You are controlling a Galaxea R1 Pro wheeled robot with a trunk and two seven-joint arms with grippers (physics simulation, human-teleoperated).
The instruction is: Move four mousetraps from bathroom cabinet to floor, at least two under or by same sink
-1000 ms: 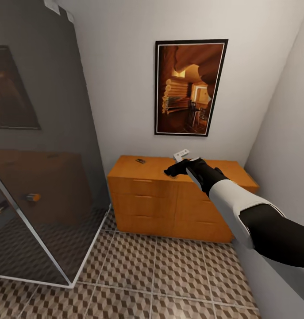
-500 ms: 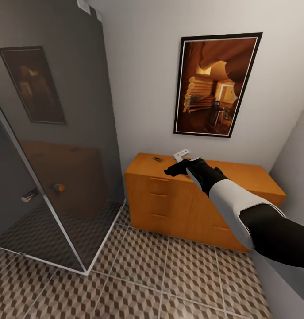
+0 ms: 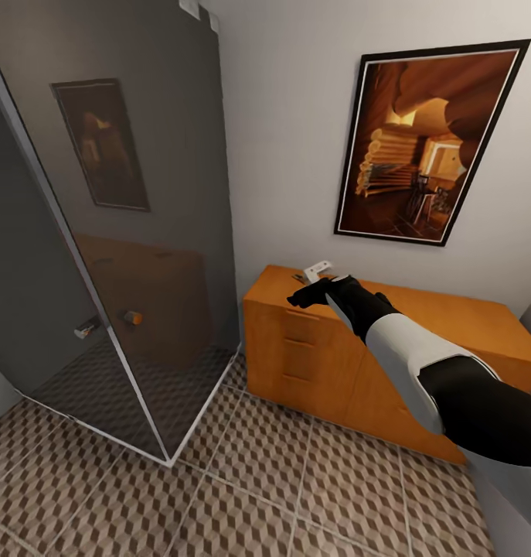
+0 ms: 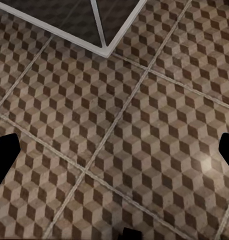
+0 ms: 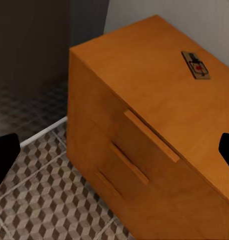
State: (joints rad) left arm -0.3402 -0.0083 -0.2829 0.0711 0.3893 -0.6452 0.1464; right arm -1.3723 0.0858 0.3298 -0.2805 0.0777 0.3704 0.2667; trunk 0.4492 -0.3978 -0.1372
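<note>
Over the cube-patterned bathroom floor [image 3: 242, 495], facing a corner with a tinted glass shower enclosure [image 3: 141, 271] on one side and a framed picture [image 3: 427, 147] on the wall above the orange-brown cabinet [image 3: 311, 356]. Working on the fetching step, apparently early in the task: holding the right gripper [image 3: 305, 295] out over the cabinet's near top edge, fingers [image 5: 4, 157] spread wide apart and gripping nothing. Seeing one mousetrap [image 5: 196, 65] lying flat on the cabinet top, towards the back near the end beside the shower, well apart from the gripper. Hanging the left gripper [image 4: 114, 160] low over bare floor tiles, its fingers [image 4: 4, 160] likewise spread and empty. Judging the next move as bringing the right gripper further across the top to the trap, lowering over the thin board, and closing across its narrow sides; probably calling for a careful, shallow pinch, since so flat a piece is offering little to grip and could slide on the smooth wood. Placing on the floor not yet begun
</note>
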